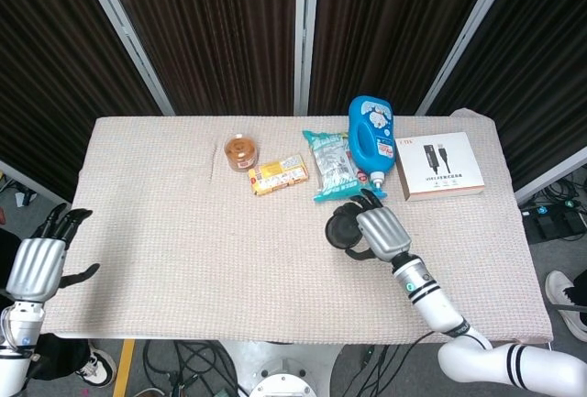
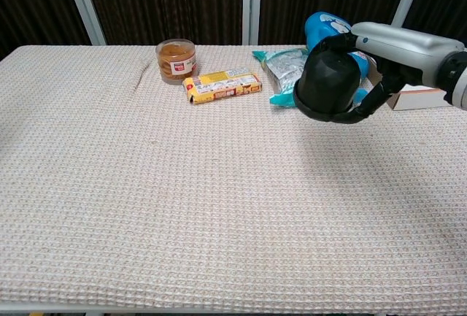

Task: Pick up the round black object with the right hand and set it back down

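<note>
The round black object (image 1: 341, 229) (image 2: 327, 81) hangs above the table, gripped from its right side by my right hand (image 1: 378, 231) (image 2: 379, 53). It sits in front of the teal snack bag (image 1: 332, 166) (image 2: 286, 68) and partly hides that bag in the chest view. My left hand (image 1: 37, 264) hovers off the table's left edge, fingers apart and holding nothing; the chest view does not show it.
At the back of the table stand a brown jar (image 1: 240, 151) (image 2: 175, 60), a yellow snack pack (image 1: 278, 174) (image 2: 222, 85), a blue bottle (image 1: 371, 133) (image 2: 324, 25) lying down and a white box (image 1: 442, 165) (image 2: 416, 98). The woven cloth (image 1: 183, 250) covers the table.
</note>
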`<state>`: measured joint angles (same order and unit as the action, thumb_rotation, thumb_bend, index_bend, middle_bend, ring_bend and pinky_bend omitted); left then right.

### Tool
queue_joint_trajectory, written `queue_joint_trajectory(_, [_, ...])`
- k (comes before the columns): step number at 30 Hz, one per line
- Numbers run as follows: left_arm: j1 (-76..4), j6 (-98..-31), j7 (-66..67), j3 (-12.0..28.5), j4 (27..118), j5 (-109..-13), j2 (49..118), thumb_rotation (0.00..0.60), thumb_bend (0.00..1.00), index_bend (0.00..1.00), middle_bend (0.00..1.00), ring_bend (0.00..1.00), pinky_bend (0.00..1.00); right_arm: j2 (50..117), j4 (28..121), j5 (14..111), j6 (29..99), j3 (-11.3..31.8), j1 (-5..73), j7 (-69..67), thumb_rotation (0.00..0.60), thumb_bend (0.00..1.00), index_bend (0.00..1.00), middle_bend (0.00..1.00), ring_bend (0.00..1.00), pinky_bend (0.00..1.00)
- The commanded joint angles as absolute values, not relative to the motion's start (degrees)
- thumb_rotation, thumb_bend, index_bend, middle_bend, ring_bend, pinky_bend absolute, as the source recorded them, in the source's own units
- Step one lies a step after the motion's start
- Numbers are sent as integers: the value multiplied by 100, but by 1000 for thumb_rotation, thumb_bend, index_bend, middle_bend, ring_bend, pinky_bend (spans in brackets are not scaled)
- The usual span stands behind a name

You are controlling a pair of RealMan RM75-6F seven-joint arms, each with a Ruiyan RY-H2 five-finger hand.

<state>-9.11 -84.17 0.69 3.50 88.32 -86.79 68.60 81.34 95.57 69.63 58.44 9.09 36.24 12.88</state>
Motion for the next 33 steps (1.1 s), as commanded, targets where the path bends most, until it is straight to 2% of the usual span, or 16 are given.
queue_joint_trajectory(1, [-916, -8428, 100, 337, 8783, -8710, 6900, 600, 133, 169, 154, 62, 307, 7288, 9498, 7006, 6475, 747, 3000, 1182, 600, 161, 367, 495, 132, 0])
queue_joint_trajectory(3, [-915, -8449, 132, 329, 8743, -8735, 6932, 600, 132, 169, 154, 62, 307, 6958, 9407, 6991, 6616, 658, 2713, 794, 600, 161, 367, 495, 130, 0])
queue_joint_trajectory(6, [-932, -8426, 177, 331, 8716, -8732, 6950, 600, 133, 169, 154, 62, 306, 6860, 9342, 7045, 6470, 609, 2636, 390, 600, 161, 366, 495, 129, 0])
queue_joint_trajectory(12, [-950, -8449, 366, 363, 8747, -8722, 6939, 600, 133, 169, 154, 62, 306, 7586, 9501, 7367, 5737, 779, 3388, 796, 600, 161, 366, 495, 130, 0])
queue_joint_trajectory(15, [-950, -8460, 387, 403, 8766, -8664, 6933, 600, 134, 169, 154, 62, 306, 7806, 9620, 7300, 5653, 872, 3579, 1109, 600, 161, 367, 495, 131, 0])
queue_joint_trajectory(20, [-952, -8473, 374, 389, 8730, -8693, 6966, 600, 133, 169, 154, 62, 305, 7498, 9495, 7216, 6165, 670, 3167, 1375, 600, 161, 367, 495, 131, 0])
queue_joint_trajectory(26, [-905, -8505, 299, 362, 8674, -8682, 6924, 600, 132, 169, 154, 62, 306, 7126, 8722, 6940, 6267, 320, 2492, 518, 600, 161, 366, 495, 128, 0])
queue_joint_trajectory(33, [-931, -8456, 323, 346, 8657, -8690, 6983, 600, 133, 170, 154, 62, 306, 7929, 8628, 7489, 5818, 472, 3054, 642, 600, 161, 366, 495, 129, 0])
